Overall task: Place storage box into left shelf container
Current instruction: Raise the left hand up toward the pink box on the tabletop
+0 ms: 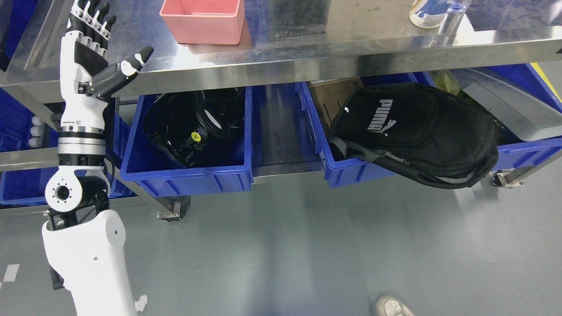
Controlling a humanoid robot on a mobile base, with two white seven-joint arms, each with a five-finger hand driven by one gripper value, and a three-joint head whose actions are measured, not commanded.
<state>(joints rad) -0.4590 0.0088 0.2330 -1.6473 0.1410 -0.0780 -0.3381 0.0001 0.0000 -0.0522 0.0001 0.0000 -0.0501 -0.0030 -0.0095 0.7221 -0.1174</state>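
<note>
The robot's left hand (94, 41) is raised at the left end of a stainless steel table (307, 57), its fingers (90, 15) spread straight and its thumb (131, 66) pointing out to the right, holding nothing. The pink storage box (203, 21) sits upright and open on the tabletop, well to the right of the hand and apart from it, its far edge cut off by the top of the frame. On the shelf below, a blue bin (189, 175) on the left holds a dark tangle of black gear bearing a small yellow label, while a second blue bin (347, 169) to the right carries a black Puma backpack (417, 131) that spills over its front wall. A white-and-blue bottle (432, 11) stands near the table's right end. The toe of a person's shoe (394, 306) shows on the grey floor at the bottom edge.
</note>
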